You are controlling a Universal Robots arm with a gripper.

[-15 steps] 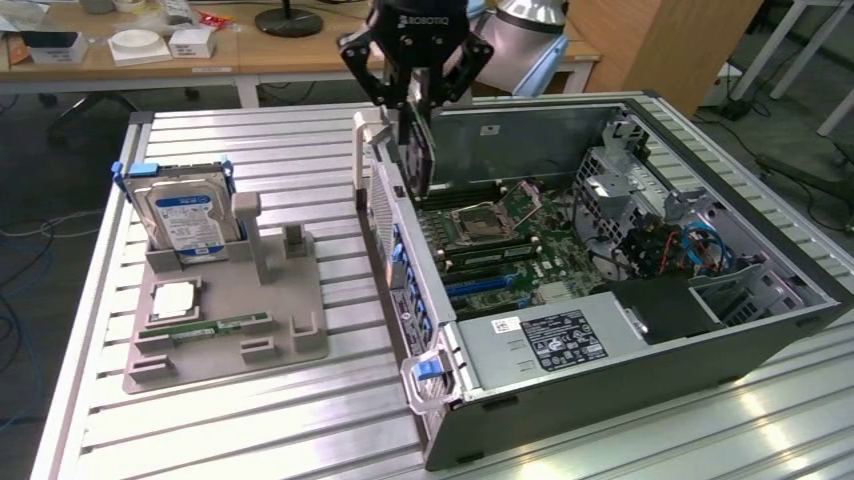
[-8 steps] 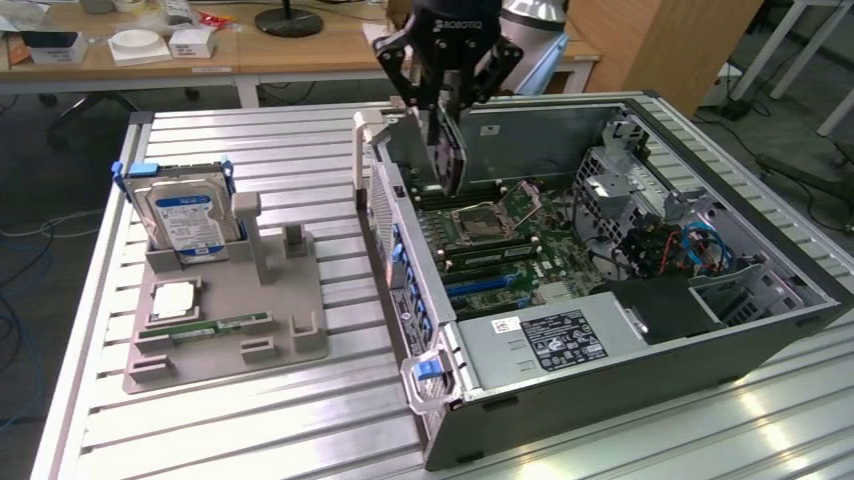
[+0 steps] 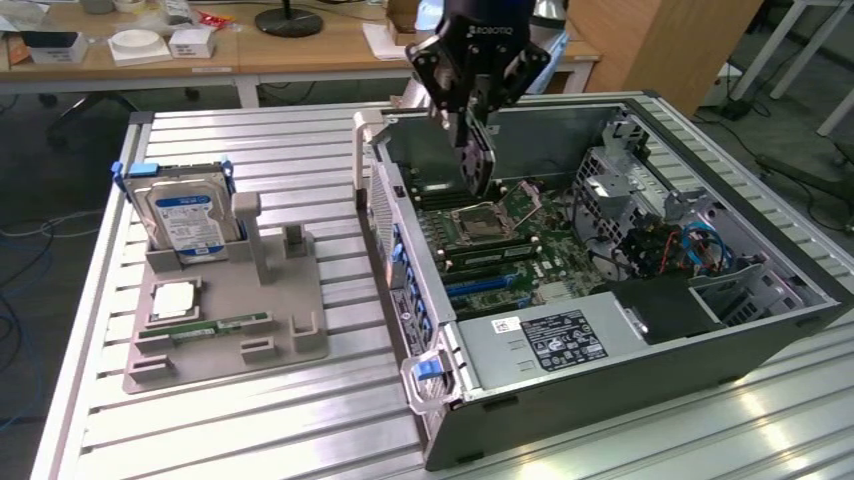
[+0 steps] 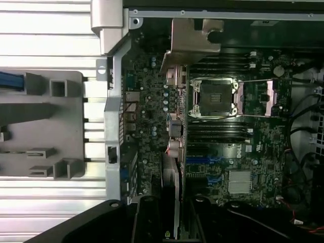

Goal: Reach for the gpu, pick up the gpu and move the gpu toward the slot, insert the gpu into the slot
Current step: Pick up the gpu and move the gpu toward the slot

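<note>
Gpu [image 3: 473, 160] hangs inside the open case [image 3: 601, 405], clamped in the jaws, which we find closed on its upper edge. Its long axis runs roughly level above the motherboard [image 3: 541, 245]. We judge the blue slot [image 3: 478, 287] lies below the card's lower edge, apart and not yet touched

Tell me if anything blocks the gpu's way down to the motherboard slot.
Nothing visible does. The black robot hand holds the thin dark gpu card upright over the green motherboard, inside the open grey computer case. The long blue slot lies bare, with no cable or part across it.
</note>
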